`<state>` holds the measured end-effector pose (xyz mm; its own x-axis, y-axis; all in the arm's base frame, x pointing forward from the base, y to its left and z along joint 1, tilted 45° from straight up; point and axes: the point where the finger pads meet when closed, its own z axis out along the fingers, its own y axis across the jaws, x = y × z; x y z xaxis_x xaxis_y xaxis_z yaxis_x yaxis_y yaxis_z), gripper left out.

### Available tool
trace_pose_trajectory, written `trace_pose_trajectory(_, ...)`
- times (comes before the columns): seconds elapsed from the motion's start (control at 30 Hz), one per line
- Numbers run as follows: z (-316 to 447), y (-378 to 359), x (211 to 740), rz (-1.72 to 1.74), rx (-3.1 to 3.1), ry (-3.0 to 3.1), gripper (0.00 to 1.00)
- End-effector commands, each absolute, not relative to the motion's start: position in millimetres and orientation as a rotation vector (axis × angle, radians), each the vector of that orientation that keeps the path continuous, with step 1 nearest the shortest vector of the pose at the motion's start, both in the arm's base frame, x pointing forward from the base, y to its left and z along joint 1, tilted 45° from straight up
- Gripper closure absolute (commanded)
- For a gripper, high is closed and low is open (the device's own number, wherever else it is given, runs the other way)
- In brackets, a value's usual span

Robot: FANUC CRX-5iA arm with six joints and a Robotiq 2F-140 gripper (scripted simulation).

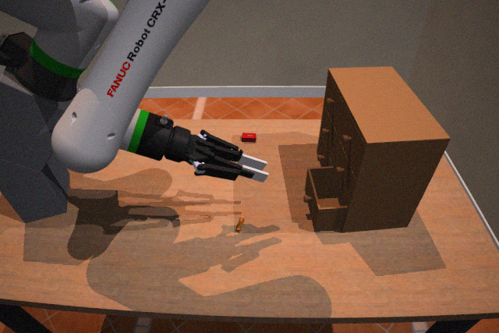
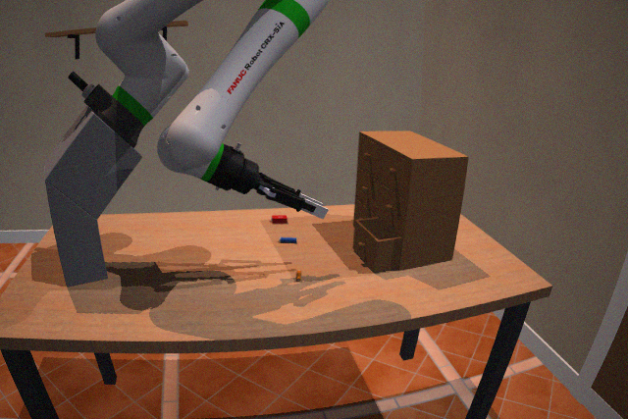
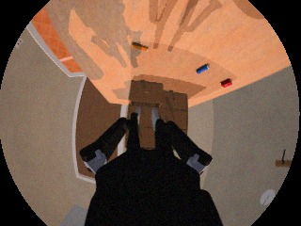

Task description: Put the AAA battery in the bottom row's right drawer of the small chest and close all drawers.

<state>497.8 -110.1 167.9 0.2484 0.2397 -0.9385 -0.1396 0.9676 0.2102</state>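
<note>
The AAA battery [image 1: 239, 224] [image 2: 297, 276] [image 3: 141, 45], small and orange, lies on the table in front of the chest, apart from everything. The small wooden chest [image 1: 387, 119] [image 2: 431, 201] [image 3: 150, 96] stands upright at the right. Its bottom-row right drawer [image 1: 326, 202] [image 2: 378, 244] is pulled partway out and looks empty; the other drawers are in. My gripper [image 1: 262, 168] [image 2: 320, 207] [image 3: 146, 112] hangs in the air to the left of the chest front, above and behind the battery, pointing at the chest. Its fingers stand a little apart with nothing between them.
A red block [image 1: 248, 136] [image 2: 279, 219] [image 3: 226, 83] lies at the back of the table [image 1: 121, 281]. A blue block [image 2: 287, 239] [image 3: 202, 70] lies just in front of it, hidden by the gripper in the top view. The robot's grey base stands at the left.
</note>
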Motion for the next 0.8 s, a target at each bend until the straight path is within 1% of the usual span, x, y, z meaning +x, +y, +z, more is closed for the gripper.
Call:
trace_pose_trajectory(0.0, 167.7, -112.2, 482.7, 0.273, 0.072, 1.436, 0.80)
trace_pose_trajectory(0.23, 166.3, -116.7, 449.6, 0.294, 0.033, 1.720, 0.80)
trace_pose_trajectory(0.33, 165.7, -116.7, 443.5, 0.296, 0.028, 1.743, 0.80)
trace_pose_trajectory(0.6, 166.7, -124.5, 397.9, 0.289, -0.009, 1.965, 0.80)
trace_pose_trajectory(0.77, 167.6, -127.1, 379.7, 0.291, -0.032, 2.092, 0.80)
